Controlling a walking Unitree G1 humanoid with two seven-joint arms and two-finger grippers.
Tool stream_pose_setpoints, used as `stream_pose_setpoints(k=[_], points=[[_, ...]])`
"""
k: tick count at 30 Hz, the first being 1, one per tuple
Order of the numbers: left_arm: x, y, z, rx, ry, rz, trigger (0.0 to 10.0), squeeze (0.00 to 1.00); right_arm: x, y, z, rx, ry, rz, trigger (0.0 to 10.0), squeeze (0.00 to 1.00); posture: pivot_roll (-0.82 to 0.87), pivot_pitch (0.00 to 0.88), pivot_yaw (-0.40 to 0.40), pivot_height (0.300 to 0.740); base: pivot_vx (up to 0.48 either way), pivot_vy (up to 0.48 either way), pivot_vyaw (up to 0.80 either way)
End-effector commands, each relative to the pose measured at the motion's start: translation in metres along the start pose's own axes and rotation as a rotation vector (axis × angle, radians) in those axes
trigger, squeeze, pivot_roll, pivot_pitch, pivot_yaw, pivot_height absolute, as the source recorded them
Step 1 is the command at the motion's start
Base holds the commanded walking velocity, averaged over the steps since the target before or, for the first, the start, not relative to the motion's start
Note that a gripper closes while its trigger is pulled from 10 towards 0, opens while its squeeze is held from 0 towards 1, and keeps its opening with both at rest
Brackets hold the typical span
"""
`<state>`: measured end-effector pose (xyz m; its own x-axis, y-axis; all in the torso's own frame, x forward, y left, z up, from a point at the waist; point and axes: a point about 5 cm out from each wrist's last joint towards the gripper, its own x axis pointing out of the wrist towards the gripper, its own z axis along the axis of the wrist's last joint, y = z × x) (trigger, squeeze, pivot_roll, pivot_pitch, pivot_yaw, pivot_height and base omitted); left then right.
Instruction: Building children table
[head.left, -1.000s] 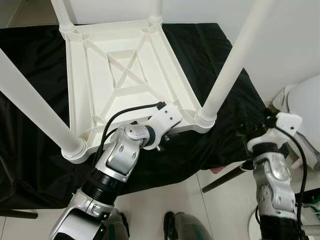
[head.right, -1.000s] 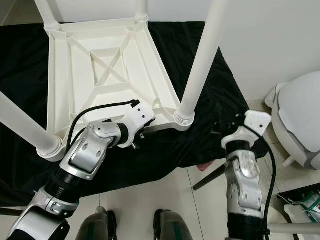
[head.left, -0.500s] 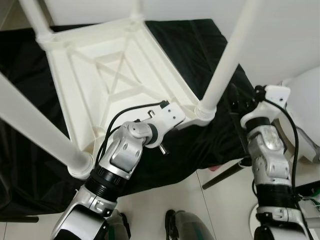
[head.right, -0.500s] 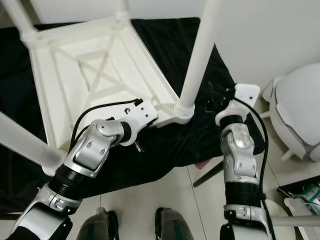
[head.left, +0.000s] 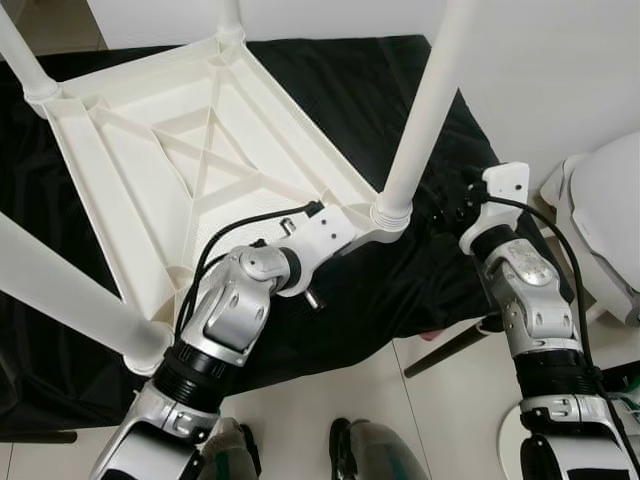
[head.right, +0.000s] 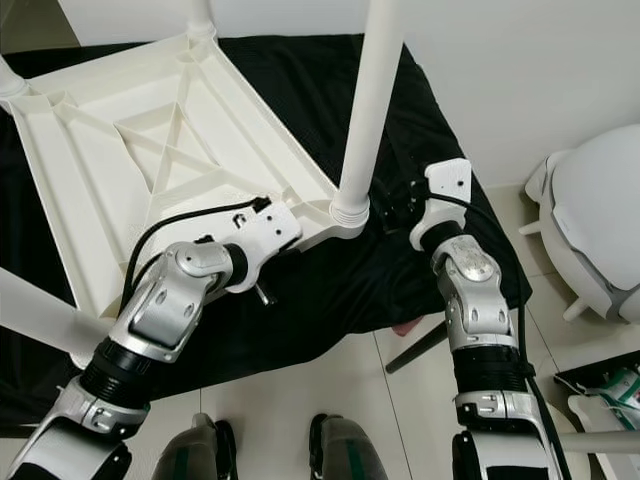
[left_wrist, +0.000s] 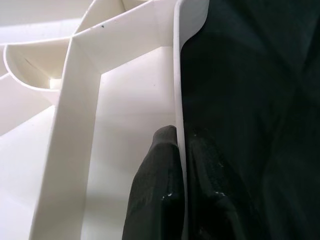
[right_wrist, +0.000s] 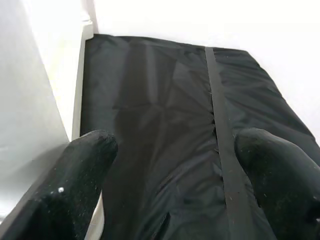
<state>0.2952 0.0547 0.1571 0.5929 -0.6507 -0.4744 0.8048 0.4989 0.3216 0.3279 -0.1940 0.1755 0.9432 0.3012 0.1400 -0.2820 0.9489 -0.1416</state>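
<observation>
The white children's table (head.left: 130, 200) lies upside down on a black cloth (head.left: 400, 290), its legs pointing up. My left gripper (left_wrist: 180, 137) is shut on the tabletop's near rim (left_wrist: 176, 75), one black finger on each side, close to the near-right leg (head.left: 425, 110). My right gripper (right_wrist: 175, 145) hangs open over the black cloth just right of that leg. One of its fingers (right_wrist: 80, 170) is beside the leg's white surface (right_wrist: 30, 75), with nothing between the fingers.
A rounded white object (head.left: 605, 210) stands on the tiled floor (head.left: 400, 400) at the right. A dark rod (head.left: 445, 350) sticks out from under the cloth's near edge. The near-left leg (head.left: 60, 290) slants across the left. A white wall lies behind.
The table has turned, its far side swinging left, with my left gripper still on the rim. My right arm has moved forward and left, closer to the near-right leg.
</observation>
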Motion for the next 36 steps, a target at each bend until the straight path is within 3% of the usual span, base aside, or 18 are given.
stream_pose_setpoints(k=[1, 2, 4, 5, 6, 14, 17, 18, 21, 22, 28, 29, 30, 31, 36], points=[[-0.007, 0.015, -0.014, -0.007, 0.055, 0.210, 1.2, 0.00, 0.000, 0.000, -0.003, -0.003, 0.014, 0.007, 10.0, 0.00, -0.11, 0.116, -0.014, 0.740, 0.000, 0.000, 0.00], [-0.011, 0.017, -0.019, -0.009, 0.066, 0.220, 0.0, 0.00, 0.000, 0.001, -0.003, -0.009, 0.014, -0.001, 10.0, 0.00, -0.11, 0.115, -0.015, 0.740, 0.000, 0.000, 0.00], [-0.011, 0.017, -0.019, -0.009, 0.066, 0.220, 0.0, 0.00, 0.000, 0.001, -0.003, -0.009, 0.014, -0.001, 10.0, 0.00, -0.11, 0.115, -0.015, 0.740, 0.000, 0.000, 0.00], [-0.014, 0.019, -0.023, -0.019, 0.080, 0.233, 1.8, 0.00, 0.000, 0.001, -0.003, -0.008, 0.013, 0.002, 10.0, 0.00, -0.11, 0.114, -0.017, 0.740, 0.000, 0.000, 0.00], [-0.017, 0.022, -0.029, -0.027, 0.098, 0.252, 0.0, 0.00, 0.000, 0.001, -0.003, -0.009, 0.014, 0.000, 10.0, 0.00, -0.10, 0.112, -0.018, 0.740, 0.000, 0.000, 0.00], [-0.028, 0.028, -0.042, -0.051, 0.140, 0.293, 0.4, 0.00, 0.000, -0.001, -0.005, -0.011, 0.017, 0.000, 10.0, 0.00, -0.10, 0.106, -0.021, 0.740, 0.000, 0.000, 0.00], [-0.037, 0.034, -0.056, -0.065, 0.204, 0.348, 0.3, 0.00, 0.000, -0.002, -0.006, -0.011, 0.014, 0.003, 10.0, 0.00, -0.10, 0.100, -0.023, 0.740, 0.000, 0.000, 0.00], [-0.038, 0.036, -0.058, -0.067, 0.211, 0.373, 3.6, 0.00, 0.000, -0.003, -0.005, -0.011, 0.011, 0.000, 10.0, 0.00, -0.09, 0.098, -0.026, 0.740, 0.000, 0.000, 0.00], [-0.039, 0.038, -0.059, -0.069, 0.212, 0.387, 3.6, 0.00, 0.000, -0.003, -0.005, -0.010, 0.009, -0.003, 10.0, 0.00, -0.09, 0.098, -0.026, 0.740, 0.000, 0.000, 0.00], [-0.036, 0.038, -0.054, -0.060, 0.186, 0.395, 10.0, 0.00, 0.001, -0.002, -0.005, -0.006, 0.003, -0.004, 10.0, 0.00, -0.09, 0.093, -0.033, 0.740, 0.000, 0.000, 0.00], [-0.028, 0.034, -0.040, -0.042, 0.125, 0.377, 10.0, 0.00, 0.003, 0.002, -0.002, 0.006, -0.024, -0.001, 10.0, 0.00, -0.08, 0.089, -0.039, 0.740, 0.000, 0.000, 0.00], [-0.026, 0.032, -0.036, -0.046, 0.103, 0.365, 10.0, 0.86, 0.002, 0.005, -0.002, 0.014, -0.032, 0.003, 10.0, 0.00, -0.08, 0.084, -0.046, 0.740, 0.000, 0.000, 0.00], [-0.026, 0.032, -0.036, -0.046, 0.103, 0.365, 10.0, 0.86, 0.002, 0.005, -0.002, 0.014, -0.032, 0.003, 10.0, 0.00, -0.08, 0.084, -0.046, 0.740, 0.000, 0.000, 0.00], [-0.024, 0.030, -0.033, -0.050, 0.084, 0.350, 10.0, 1.00, 0.001, 0.009, -0.003, 0.021, -0.035, 0.011, 10.0, 0.00, -0.09, 0.081, -0.047, 0.740, 0.000, 0.000, 0.00], [-0.022, 0.026, -0.030, -0.051, 0.058, 0.318, 10.0, 1.00, 0.000, 0.014, -0.005, 0.032, -0.035, 0.024, 10.0, 0.00, -0.09, 0.081, -0.049, 0.740, 0.000, 0.000, 0.00]])
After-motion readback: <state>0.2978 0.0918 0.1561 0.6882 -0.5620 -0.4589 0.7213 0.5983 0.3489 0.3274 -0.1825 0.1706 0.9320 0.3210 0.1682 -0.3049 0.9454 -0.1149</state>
